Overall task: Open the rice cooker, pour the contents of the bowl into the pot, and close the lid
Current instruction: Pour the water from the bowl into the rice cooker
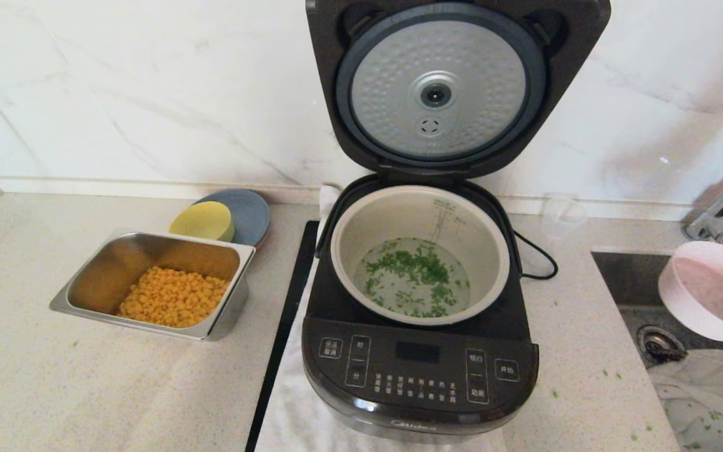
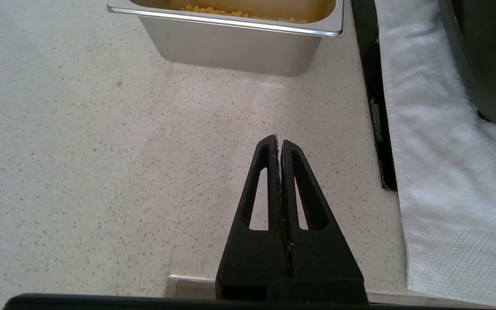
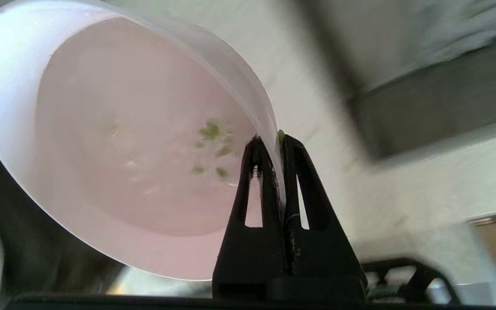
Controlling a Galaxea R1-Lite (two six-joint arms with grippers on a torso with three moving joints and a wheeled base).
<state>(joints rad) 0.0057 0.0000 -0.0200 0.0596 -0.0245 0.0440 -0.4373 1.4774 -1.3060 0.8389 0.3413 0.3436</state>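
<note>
The lid (image 1: 455, 81) stands upright behind the pot (image 1: 421, 251), leaving its mouth unobstructed from above and in front. On the worktop (image 1: 54, 376), a steel tray (image 1: 154, 285) crowds the rice cooker's (image 1: 418, 370) left; bare surface lies before it.

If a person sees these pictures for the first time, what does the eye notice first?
The black rice cooker stands in the middle with its lid raised, and green contents float in its pot. At the far right, over the sink, the right tool pinches the rim of the pink bowl, which still holds water. Left of the cooker, a steel tray holds corn.
</note>
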